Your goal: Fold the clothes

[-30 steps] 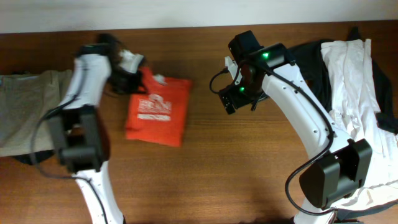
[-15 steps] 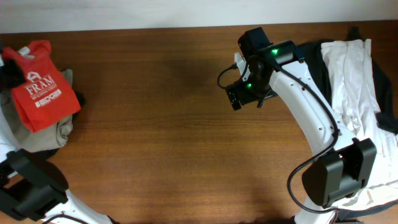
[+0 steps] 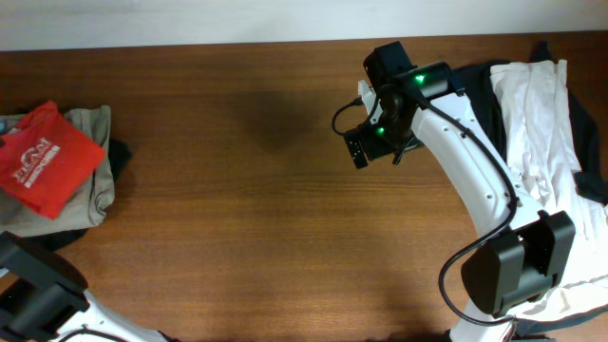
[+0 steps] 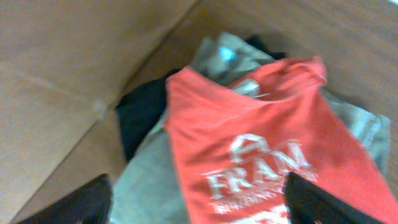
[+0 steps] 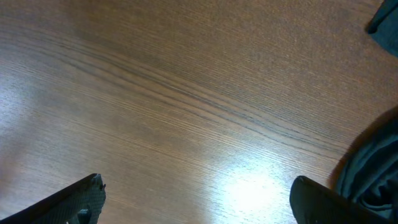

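Overhead, red T-shirt [image 3: 46, 158]: it is lying folded at the far left edge of the table [image 3: 237, 218], white lettering facing up.
Overhead, what is under it: a khaki garment [image 3: 98, 152] is lying beneath the shirt, and a black garment [image 3: 116, 156] is peeking out from under that on the right.
Overhead, right side: a heap of white and black clothes [image 3: 537, 114] is lying unfolded at the right end of the table.
Overhead, right gripper [image 3: 359, 148]: it is hovering over bare wood right of the middle, well apart from the shirt.
Left wrist, left gripper [image 4: 199, 205]: its fingers [image 4: 84, 200] are standing wide apart above the shirt, gripping nothing.
Left wrist, shirt: it is filling the middle of the view, resting on the khaki cloth, with the black one showing at the left.
Right wrist, gripper: its fingers [image 5: 78, 196] are spread wide over bare wood, holding nothing.
Right wrist, edge: dark cloth is showing at the right border; I cannot tell which garment.
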You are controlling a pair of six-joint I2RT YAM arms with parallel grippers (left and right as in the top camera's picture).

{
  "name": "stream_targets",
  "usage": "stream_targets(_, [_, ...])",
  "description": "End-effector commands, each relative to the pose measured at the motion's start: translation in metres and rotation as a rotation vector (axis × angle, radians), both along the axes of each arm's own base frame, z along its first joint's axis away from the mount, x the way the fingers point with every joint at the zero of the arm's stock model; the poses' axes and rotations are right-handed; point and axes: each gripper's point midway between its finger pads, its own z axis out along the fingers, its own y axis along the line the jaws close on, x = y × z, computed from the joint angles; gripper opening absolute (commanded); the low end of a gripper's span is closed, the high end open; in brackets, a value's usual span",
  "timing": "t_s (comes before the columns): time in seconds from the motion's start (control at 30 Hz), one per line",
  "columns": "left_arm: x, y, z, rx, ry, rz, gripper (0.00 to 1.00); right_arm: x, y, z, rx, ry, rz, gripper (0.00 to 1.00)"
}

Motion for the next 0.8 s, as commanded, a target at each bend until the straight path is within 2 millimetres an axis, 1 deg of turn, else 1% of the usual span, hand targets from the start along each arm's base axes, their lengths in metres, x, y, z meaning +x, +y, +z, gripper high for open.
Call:
stream_targets(0.0, [0.002, -0.003, 0.004, -0.024, -0.025, 0.03, 0.93, 0.001, -0.001, 0.013, 0.016, -0.035, -0.015, 1.0])
stream_targets(0.03, [0.018, -0.022, 0.006, -0.064, -0.06, -0.037, 0.99, 0.002, 0.0, 0.013, 0.02, -0.037, -0.015, 0.99])
stream_targets(0.07, [0.033, -0.041, 0.008, -0.086, -0.08, -0.095, 0.99, 0.003, 0.004, 0.014, 0.046, -0.041, -0.011, 0.99])
stream_targets(0.1, [0.054, -0.071, 0.009, -0.088, -0.077, -0.17, 0.99, 0.008, 0.017, 0.017, 0.113, -0.056, 0.001, 0.99])
stream_targets(0.13, [0.073, -0.105, 0.007, -0.096, -0.065, -0.243, 0.99, 0.013, 0.024, 0.019, 0.153, -0.07, -0.01, 0.99])
stream_targets(0.17, [0.087, -0.136, 0.005, -0.106, -0.051, -0.306, 0.99, 0.02, 0.029, 0.022, 0.188, -0.093, -0.048, 0.99])
stream_targets(0.2, [0.101, -0.176, 0.002, -0.119, -0.032, -0.385, 0.99, 0.029, 0.032, 0.026, 0.212, -0.123, -0.089, 0.99])
stream_targets(0.23, [0.115, -0.243, -0.003, -0.137, 0.009, -0.516, 0.99, 0.041, 0.033, 0.03, 0.239, -0.167, -0.104, 0.99])
stream_targets(0.27, [0.117, -0.279, -0.007, -0.15, 0.04, -0.584, 0.99, 0.047, 0.03, 0.032, 0.257, -0.18, -0.114, 0.99])
stream_targets(0.3, [0.114, -0.316, -0.014, -0.162, 0.093, -0.65, 0.99, 0.053, 0.02, 0.034, 0.274, -0.186, -0.14, 0.99])
stream_targets(0.33, [0.107, -0.341, -0.02, -0.163, 0.142, -0.702, 0.99, 0.056, 0.007, 0.034, 0.283, -0.185, -0.171, 0.99])
stream_targets(0.37, [0.091, -0.366, -0.032, -0.162, 0.244, -0.749, 0.99, 0.058, -0.012, 0.033, 0.291, -0.171, -0.216, 0.99])
stream_targets(0.4, [0.074, -0.375, -0.039, -0.17, 0.322, -0.761, 0.99, 0.056, -0.028, 0.03, 0.28, -0.15, -0.253, 0.99])
stream_targets(0.43, [0.052, -0.382, -0.045, -0.203, 0.413, -0.769, 0.99, 0.046, -0.048, 0.025, 0.26, -0.097, -0.3, 0.99])
stream_targets(0.47, [0.029, -0.383, -0.049, -0.238, 0.503, -0.762, 0.99, 0.032, -0.061, 0.02, 0.243, -0.031, -0.338, 0.99])
stream_targets(0.5, [0.011, -0.382, -0.051, -0.279, 0.567, -0.717, 0.99, 0.022, -0.067, 0.017, 0.232, 0.013, -0.357, 0.99])
stream_targets(0.53, [-0.008, -0.381, -0.052, -0.318, 0.633, -0.668, 0.99, 0.004, -0.075, 0.014, 0.215, 0.086, -0.385, 0.99])
stream_targets(0.57, [-0.024, -0.381, -0.051, -0.341, 0.695, -0.655, 0.99, -0.015, -0.082, 0.012, 0.197, 0.168, -0.411, 0.99])
stream_targets(0.6, [-0.032, -0.381, -0.049, -0.358, 0.722, -0.626, 0.99, -0.031, -0.087, 0.013, 0.183, 0.23, -0.425, 0.99])
stream_targets(0.7, [-0.043, -0.382, -0.041, -0.369, 0.74, -0.617, 0.99, -0.053, -0.09, 0.018, 0.162, 0.297, -0.415, 0.99])
stream_targets(0.77, [-0.054, -0.383, -0.026, -0.356, 0.7, -0.621, 0.99, -0.061, -0.09, 0.036, 0.173, 0.239, -0.408, 0.99])
